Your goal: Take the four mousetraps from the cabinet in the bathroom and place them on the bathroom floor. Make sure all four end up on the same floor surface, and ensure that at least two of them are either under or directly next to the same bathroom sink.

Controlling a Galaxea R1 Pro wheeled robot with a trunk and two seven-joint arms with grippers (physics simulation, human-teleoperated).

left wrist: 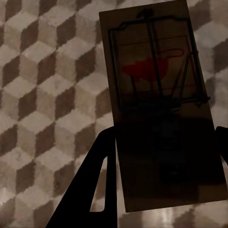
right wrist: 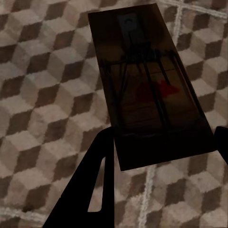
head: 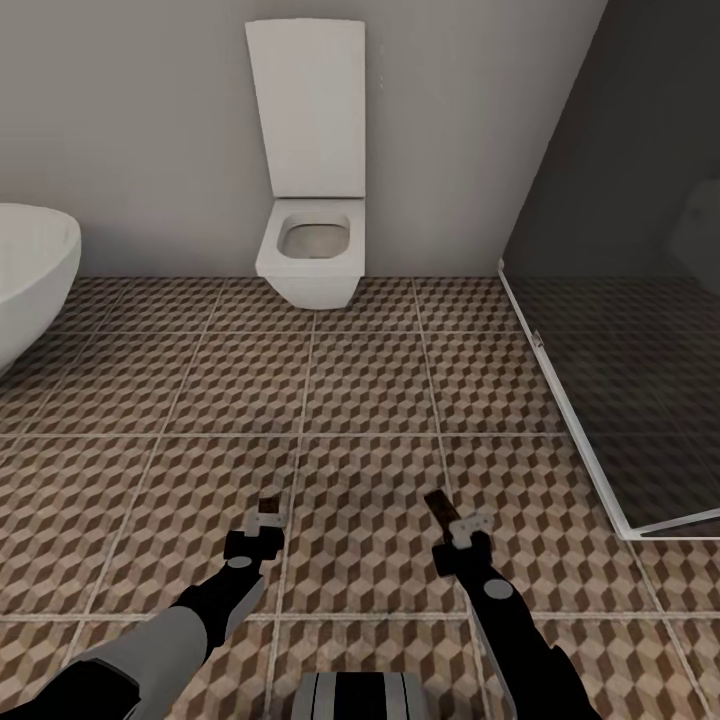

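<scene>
Head view: both arms are reaching forward over the floor (head: 360, 400). Left hand (head: 266, 528) is gripping a trap (left wrist: 161, 104), right hand (head: 460, 530) another trap (right wrist: 149, 85); each board's long axis is running straight out from its hand, above the tiles.

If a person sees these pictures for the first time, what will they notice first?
Probably the white square wall-hung toilet against the grey wall, straight ahead over the brown cube-patterned tile floor. Next, each claw, left and right, grips a flat brown wooden mousetrap with a red mark.
</scene>
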